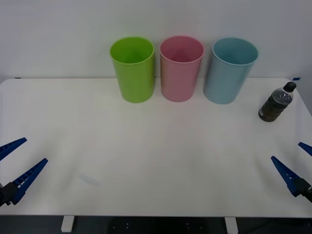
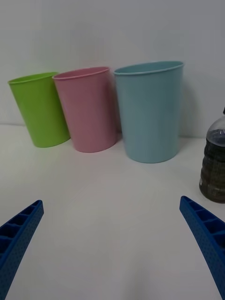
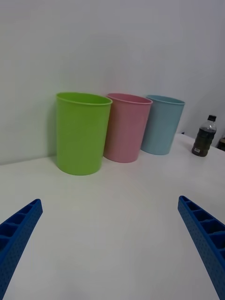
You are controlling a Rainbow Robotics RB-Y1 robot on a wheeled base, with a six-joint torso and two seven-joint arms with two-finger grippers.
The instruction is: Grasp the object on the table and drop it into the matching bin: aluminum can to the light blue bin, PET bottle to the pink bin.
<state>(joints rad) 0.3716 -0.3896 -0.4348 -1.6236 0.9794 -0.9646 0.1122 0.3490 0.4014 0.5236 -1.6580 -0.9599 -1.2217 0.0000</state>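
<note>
You are looking at a bare test room, probably a lab: a plain white wall [image 1: 58, 29], a wide white table [image 1: 146, 146], and three coloured bins in a neat row, green [image 1: 133, 70], pink [image 1: 181, 69], light blue [image 1: 229, 71].

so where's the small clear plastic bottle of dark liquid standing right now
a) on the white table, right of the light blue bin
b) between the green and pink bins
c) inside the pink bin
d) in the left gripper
a: the small clear plastic bottle stands upright on the white table, right of the tall light blue plastic bin, untouched.
</note>
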